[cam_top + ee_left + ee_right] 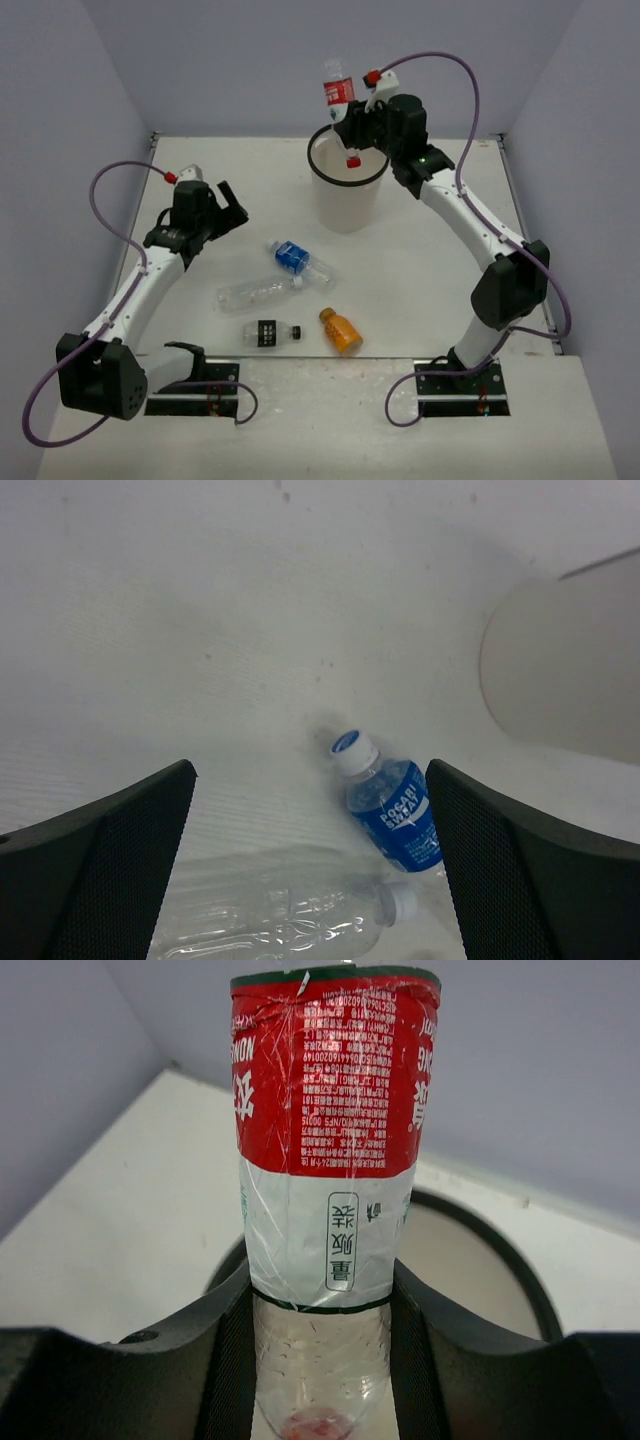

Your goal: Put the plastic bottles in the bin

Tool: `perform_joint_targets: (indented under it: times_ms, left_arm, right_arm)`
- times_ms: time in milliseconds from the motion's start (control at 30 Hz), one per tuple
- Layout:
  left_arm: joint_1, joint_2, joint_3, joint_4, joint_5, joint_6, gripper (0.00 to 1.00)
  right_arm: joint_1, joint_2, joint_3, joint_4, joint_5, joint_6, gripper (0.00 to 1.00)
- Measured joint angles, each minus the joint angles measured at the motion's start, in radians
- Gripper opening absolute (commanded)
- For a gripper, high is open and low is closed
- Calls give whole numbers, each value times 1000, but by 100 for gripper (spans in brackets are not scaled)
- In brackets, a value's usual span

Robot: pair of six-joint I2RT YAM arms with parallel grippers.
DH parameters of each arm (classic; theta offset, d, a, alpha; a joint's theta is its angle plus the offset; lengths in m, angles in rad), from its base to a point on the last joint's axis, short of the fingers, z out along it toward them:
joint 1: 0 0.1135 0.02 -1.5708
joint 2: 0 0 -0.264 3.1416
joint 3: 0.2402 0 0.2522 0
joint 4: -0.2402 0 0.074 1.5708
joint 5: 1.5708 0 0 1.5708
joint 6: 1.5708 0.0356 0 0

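Four bottles lie on the tabletop (400, 290) at about 7 o'clock from the white bin (345, 205): the blue-labelled bottle (291, 256) nearest it, the long clear bottle (258, 293) just beside that, and the black-labelled bottle (272, 332) and orange bottle (341, 330) farther toward 6 o'clock. Over the bin's mouth the red-labelled bottle (338, 92) stands upside down, clamped around its clear part near the neck by the right gripper (349, 128). At 9 o'clock from the bin the left gripper (232, 207) hangs released above the tabletop, jaws spread wide, facing the blue-labelled bottle and the long clear bottle.
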Motion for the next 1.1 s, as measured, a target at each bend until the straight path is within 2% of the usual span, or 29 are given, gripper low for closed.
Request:
perform_joint_targets:
  times_ms: [67, 167, 233, 400, 567, 700, 967, 1100]
  left_arm:
    - [-60, 41, -1, 1, 7, -12, 100]
    - [-119, 94, -1, 11, 22, -32, 100]
    - [-142, 116, -2, 19, 28, -45, 100]
    - [-172, 160, -10, 53, 39, -74, 100]
    - [-218, 230, -11, 83, 50, -102, 100]
    - [-264, 298, -11, 93, 49, -131, 100]
    - [-295, 436, 7, 115, 45, -189, 100]
    - [-306, 500, 23, 131, 43, -214, 92]
  right_arm:
    - [0, -1, -79, 9, -2, 9, 53]
    - [-1, -1, -144, 10, 5, 17, 85]
    - [-5, -1, -158, 15, 3, 23, 99]
    - [-10, -34, -158, 36, 8, 23, 99]
    - [-11, -185, -191, 26, 71, 20, 99]
    - [-13, -431, -360, 57, 174, 32, 99]
    - [-14, -885, -704, -39, 361, 133, 99]
    - [-14, -1008, -807, -130, 394, 177, 99]
